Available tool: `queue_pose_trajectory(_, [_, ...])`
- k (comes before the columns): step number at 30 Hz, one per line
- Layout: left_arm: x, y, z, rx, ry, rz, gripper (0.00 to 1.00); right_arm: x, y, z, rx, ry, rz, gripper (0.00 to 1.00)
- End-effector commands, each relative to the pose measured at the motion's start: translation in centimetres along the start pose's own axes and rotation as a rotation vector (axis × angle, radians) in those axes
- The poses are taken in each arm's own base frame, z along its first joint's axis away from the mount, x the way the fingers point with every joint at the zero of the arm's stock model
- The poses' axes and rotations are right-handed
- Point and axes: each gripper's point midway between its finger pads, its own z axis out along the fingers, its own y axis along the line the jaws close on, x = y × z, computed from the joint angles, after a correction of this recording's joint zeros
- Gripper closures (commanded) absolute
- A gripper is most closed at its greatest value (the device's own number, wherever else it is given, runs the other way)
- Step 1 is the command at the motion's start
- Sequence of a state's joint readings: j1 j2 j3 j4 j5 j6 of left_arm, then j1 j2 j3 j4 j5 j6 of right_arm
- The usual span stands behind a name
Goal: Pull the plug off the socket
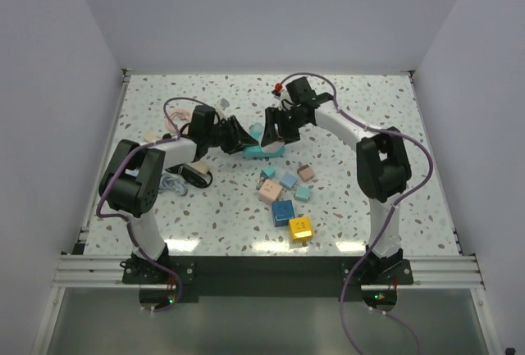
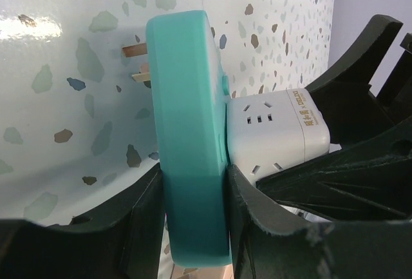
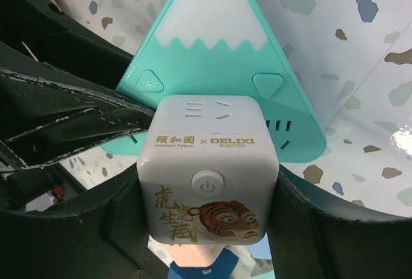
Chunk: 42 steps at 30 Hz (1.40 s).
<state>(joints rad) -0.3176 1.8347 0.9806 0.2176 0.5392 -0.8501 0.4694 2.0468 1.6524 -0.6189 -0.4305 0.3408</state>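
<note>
The left gripper (image 2: 193,192) pinches the teal socket (image 2: 187,98), the right gripper (image 3: 209,218) the cube plug (image 3: 212,137); we judge the next move a straight pull off the socket.

The teal mountain-shaped plastic adapter (image 2: 190,137) looks smooth and satin-matt; the white plastic cube socket (image 3: 209,163) is glossier; the speckled tabletop (image 2: 64,98) gleams.

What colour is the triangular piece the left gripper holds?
The triangular piece: teal, white zigzag-edged tip; best in right wrist view.
</note>
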Motion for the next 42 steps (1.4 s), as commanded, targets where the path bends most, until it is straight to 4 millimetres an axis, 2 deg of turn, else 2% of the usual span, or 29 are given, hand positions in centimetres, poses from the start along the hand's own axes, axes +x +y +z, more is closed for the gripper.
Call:
queue_pose_trajectory(1, [1.9, 4.5, -0.2, -0.158, 0.039, 0.040, 1.00, -4.3, 0.8, -4.1, -0.114, -0.096, 0.002, 1.00])
queue_pose_trajectory(5, [2.7, 5.3, -0.4, -0.177, 0.048, 0.030, 1.00, -4.8, 0.4, -4.7, -0.133, -0.101, 0.020, 1.00])
queue_pose_trajectory(9, [2.9, 5.7, -0.4, -0.189, 0.050, 0.024, 1.00, -5.2, 1.0, -4.7, -0.165, -0.138, 0.041, 1.00])
queue_pose_trajectory(15, [2.5, 5.4, -0.3, -0.185, 0.043, 0.024, 1.00, -2.6, 1.0, -4.1, -0.132, -0.099, 0.038, 1.00])
queue_pose_trajectory(17, [2.5, 5.4, -0.3, -0.190, 0.044, 0.028, 1.00, -2.8, 0.4, -4.6, -0.111, -0.102, 0.035, 1.00])
queue_pose_trajectory(21, [2.3, 5.4, -0.6, -0.199, 0.039, 0.039, 1.00, -5.1, -1.6, -6.8, -0.087, -0.151, 0.056, 1.00])
queue_pose_trajectory(25, [2.4, 5.5, -0.7, -0.205, 0.042, 0.044, 1.00, -6.3, -2.0, -7.5, -0.095, -0.164, 0.065, 1.00])
queue_pose_trajectory(36, [2.4, 5.7, -0.8, -0.218, 0.044, 0.049, 1.00, -7.4, -0.8, -8.7, -0.121, -0.189, 0.096, 1.00])
queue_pose_trajectory(38, [2.1, 5.5, -0.7, -0.216, 0.039, 0.052, 1.00, -6.9, -0.1, -8.2, -0.116, -0.183, 0.081, 1.00])
queue_pose_trajectory(39, [2.1, 5.5, -0.6, -0.215, 0.040, 0.052, 1.00, -6.2, 1.1, -7.7, -0.121, -0.168, 0.059, 1.00])
queue_pose_trajectory(42, [1.7, 5.3, -0.3, -0.212, 0.039, 0.052, 1.00, -4.5, 2.0, -6.5, -0.123, -0.132, 0.047, 1.00])
